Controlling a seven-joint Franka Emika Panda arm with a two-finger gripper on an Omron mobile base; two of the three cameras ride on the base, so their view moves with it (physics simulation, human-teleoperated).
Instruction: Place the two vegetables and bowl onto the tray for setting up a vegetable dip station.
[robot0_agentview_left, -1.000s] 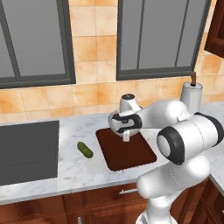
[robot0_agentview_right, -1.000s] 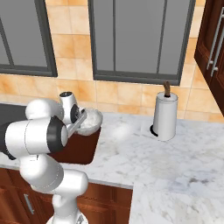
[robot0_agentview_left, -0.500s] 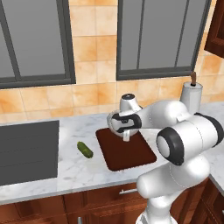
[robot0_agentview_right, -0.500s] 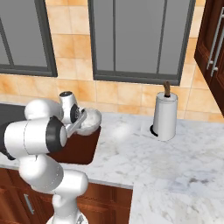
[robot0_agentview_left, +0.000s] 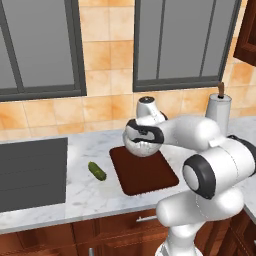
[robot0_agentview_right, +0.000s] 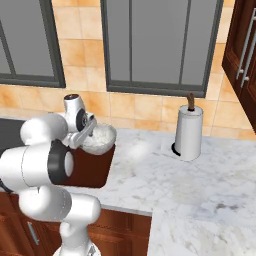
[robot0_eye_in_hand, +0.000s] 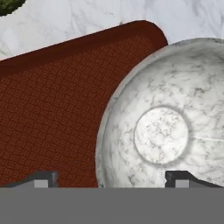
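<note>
One cucumber (robot0_agentview_left: 97, 170) beside tray (robot0_agentview_left: 150, 177), stovetop (robot0_agentview_left: 31, 170) beyond

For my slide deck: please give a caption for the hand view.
Open gripper above the speckled bowl sitting on the reddish-brown tray.

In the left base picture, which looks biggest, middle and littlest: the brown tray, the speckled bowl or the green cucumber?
1. Tray, biggest.
2. Bowl, middle, partly hidden behind the gripper.
3. Cucumber, littlest.

Speckled bowl (robot0_eye_in_hand: 175, 113) on the reddish-brown tray (robot0_eye_in_hand: 57, 100), possibly cucumber (robot0_eye_in_hand: 8, 5) at the corner.
</note>
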